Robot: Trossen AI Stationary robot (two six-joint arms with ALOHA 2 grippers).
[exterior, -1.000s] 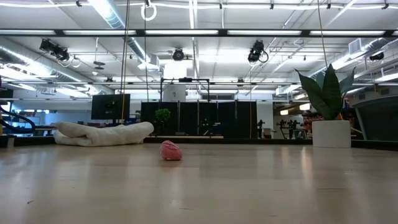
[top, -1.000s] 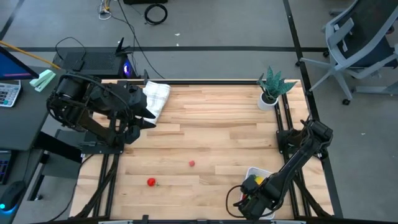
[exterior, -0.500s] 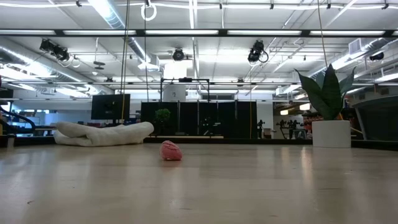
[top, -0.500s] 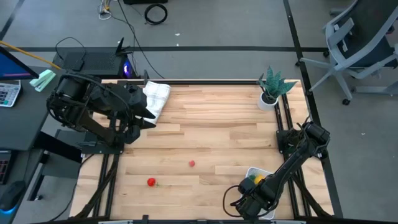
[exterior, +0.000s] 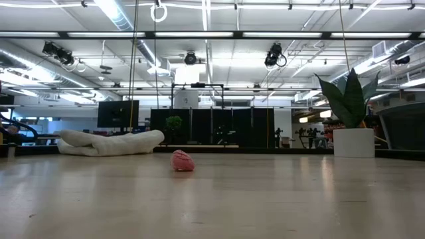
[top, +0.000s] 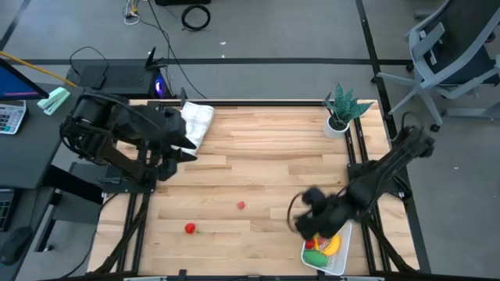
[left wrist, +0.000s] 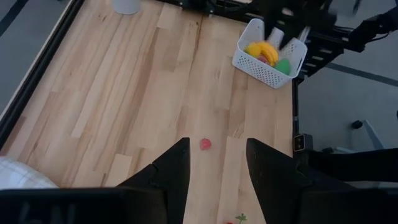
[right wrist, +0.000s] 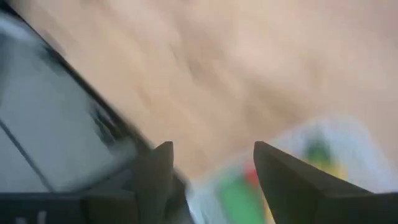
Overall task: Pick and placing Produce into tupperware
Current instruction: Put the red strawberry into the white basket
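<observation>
Right gripper (top: 311, 209) sits at about 5 o'clock of the table (top: 266, 156) in the high view, just up and left of the tupperware (top: 341, 261), blurred. Its fingers (right wrist: 283, 180) show apart in the right wrist view with nothing between them, so jaws open and empty. The tupperware lies past the fingertips there, not between them; all smeared in that view.

The tupperware is at the table's 5 o'clock corner, against the near edge. Inside: yellow banana (top: 331, 247), green oblong piece (top: 314, 256), a bit of red (top: 310, 244). Left wrist view shows the same basket with yellow and green pieces, the right arm blurred above it.

Two tiny red pieces are loose on the table. One (top: 241, 205) at about 6 o'clock of table centre, well apart from the right gripper, off at its 9 o'clock. The other (top: 190, 229) at about 7 o'clock, near the front edge. Low view shows one red piece (exterior: 182, 160) lying on the wood alone.

Left gripper (left wrist: 216, 163) waits at 10 o'clock of the table, beside the white cloth (top: 196, 122). Jaws open, empty; a red piece (left wrist: 205, 144) lies beyond the fingertips in the gap's line, far off on the wood.

Potted plant (top: 342, 109) at 2 o'clock corner.
</observation>
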